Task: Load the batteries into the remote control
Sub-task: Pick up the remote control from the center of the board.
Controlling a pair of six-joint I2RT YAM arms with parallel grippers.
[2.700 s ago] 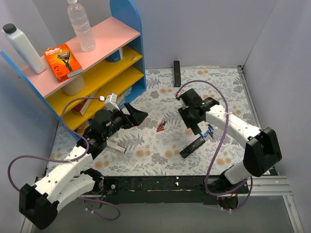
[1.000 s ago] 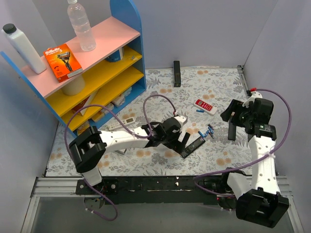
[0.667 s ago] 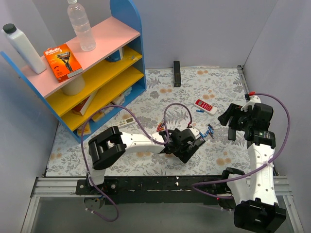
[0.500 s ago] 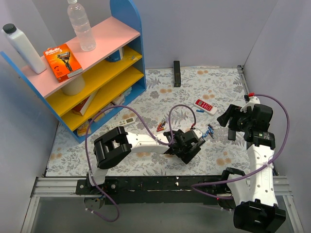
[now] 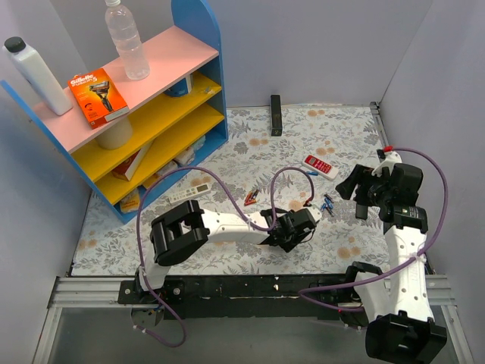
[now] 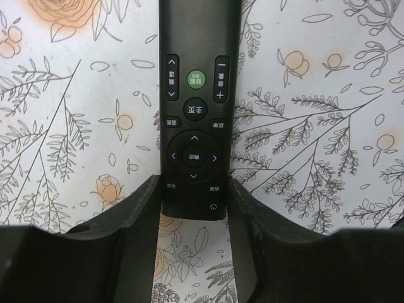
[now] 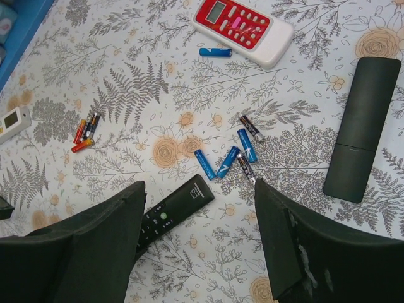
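The black remote control [image 6: 194, 95] lies face up on the floral table, buttons showing. My left gripper [image 6: 192, 189] is shut on its near end, with a finger pressed against each long side. From above, this gripper [image 5: 292, 230] covers most of the remote [image 5: 306, 221]. Several blue batteries [image 7: 228, 161] lie in a loose cluster just beyond the remote's far end [image 7: 180, 205], mixed with two dark cells. One more blue battery [image 7: 215, 52] sits by the red-and-white remote. My right gripper [image 7: 199, 189] hangs open above the table at the right [image 5: 356, 193], holding nothing.
A red-and-white remote [image 5: 320, 166] lies at the back right. A flat black piece [image 7: 362, 126] lies right of the batteries. Small red and orange cells [image 7: 85, 132] and a white remote [image 5: 189, 191] lie to the left. A black bar [image 5: 276, 114] and the coloured shelf [image 5: 151, 114] stand further back.
My left arm has reached further right over the remote and its jaws have closed from wide open onto the remote's sides. The right arm has risen and moved away to the right.
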